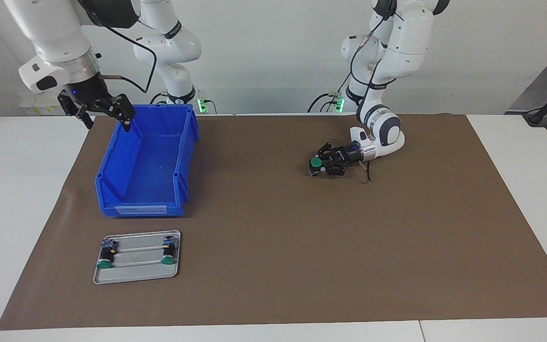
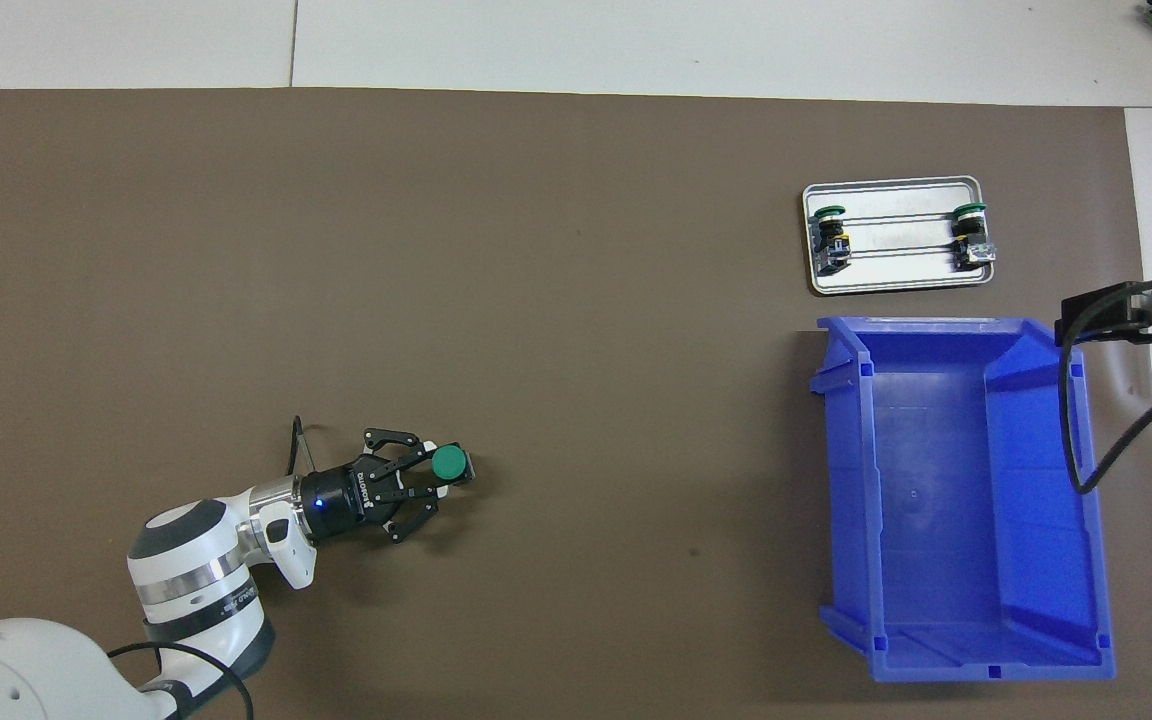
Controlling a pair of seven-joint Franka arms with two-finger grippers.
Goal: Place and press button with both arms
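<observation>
The button has a round green cap facing up and sits low at the brown mat, toward the left arm's end. My left gripper reaches in low and nearly level, shut on the button's body; it also shows in the overhead view. My right gripper hangs open and empty over the blue bin's outer corner away from the robots, at the right arm's end; only part of it shows in the overhead view.
An empty blue bin stands at the right arm's end. Farther from the robots lies a flat grey metal tray with two more green-capped buttons on it. A cable trails from the left wrist.
</observation>
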